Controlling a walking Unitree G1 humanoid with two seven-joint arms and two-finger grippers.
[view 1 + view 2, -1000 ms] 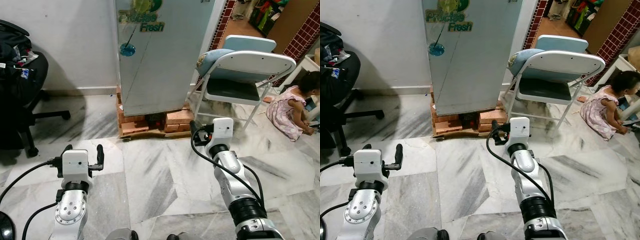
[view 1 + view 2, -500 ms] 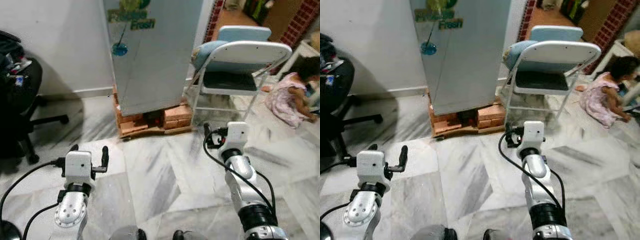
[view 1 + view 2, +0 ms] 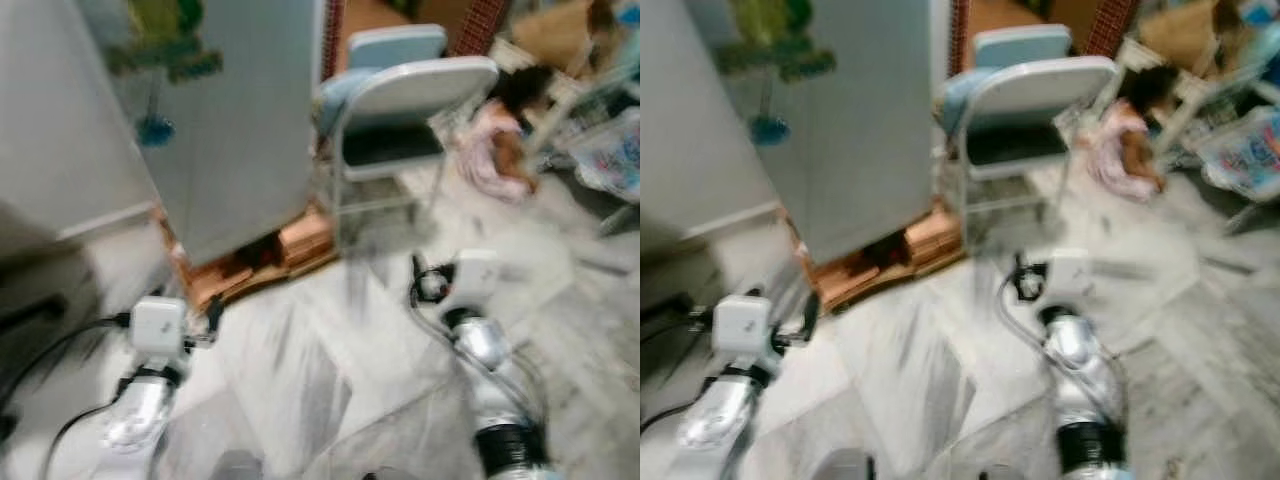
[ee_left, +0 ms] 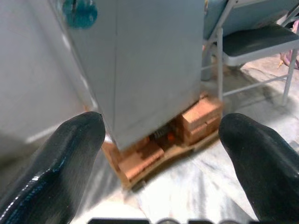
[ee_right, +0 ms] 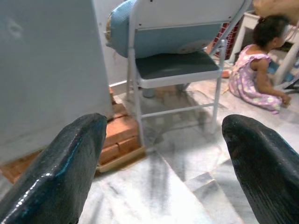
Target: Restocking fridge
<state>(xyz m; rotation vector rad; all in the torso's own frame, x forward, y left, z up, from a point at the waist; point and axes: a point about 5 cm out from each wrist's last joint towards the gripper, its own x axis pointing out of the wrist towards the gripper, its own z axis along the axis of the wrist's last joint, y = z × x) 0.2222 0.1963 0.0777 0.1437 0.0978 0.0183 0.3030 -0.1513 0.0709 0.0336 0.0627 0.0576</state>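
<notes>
Camera swung right since 0.5 s ago, head views now blurred: fridge [image 3: 220, 130] stands closed on bricks [image 4: 198, 116] ahead-left, folding chair [image 3: 395, 120] beside it, left gripper [image 4: 159, 154] and right gripper [image 5: 159, 149] both spread wide, empty, above marble floor [image 3: 300, 360].

The whole scene now sits shifted and tilted, blurred by motion — the camera swings, not the things. The tall grey fridge door [image 3: 235, 130] leans toward 11 o'clock, the pale blue folding metal chair [image 3: 400, 110] slides toward 12, and the seated person in a pink dress [image 3: 495, 150] rises to 1 o'clock.
</notes>
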